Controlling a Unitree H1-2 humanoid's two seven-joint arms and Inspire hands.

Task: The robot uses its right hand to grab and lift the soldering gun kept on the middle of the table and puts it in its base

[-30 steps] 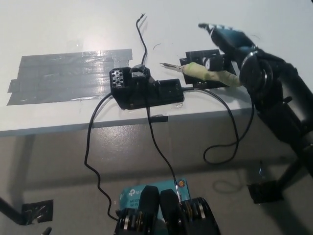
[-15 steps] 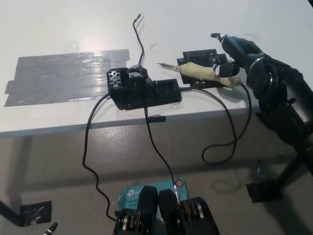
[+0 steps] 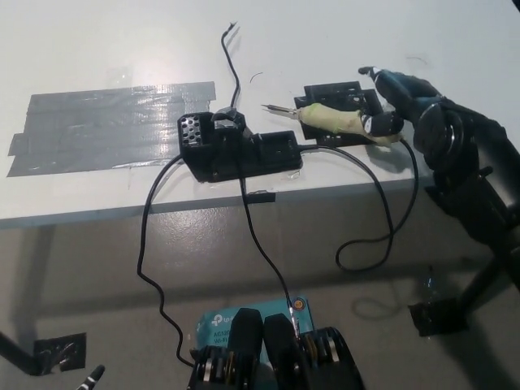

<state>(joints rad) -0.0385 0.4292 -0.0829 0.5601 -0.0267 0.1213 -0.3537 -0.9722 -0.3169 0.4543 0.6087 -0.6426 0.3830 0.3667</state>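
Right hand (image 3: 398,101), black, is wide open around the rear of the soldering gun (image 3: 341,122), apparently not gripping it, though contact is hard to confirm. It lies on the table (image 3: 325,32), tip toward the black base (image 3: 240,150).

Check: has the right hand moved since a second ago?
Yes. The right hand has come down and right, still open, to the soldering gun's rear, judged against the base.

Pale yellow-green soldering gun (image 3: 345,123), black base (image 3: 240,148)
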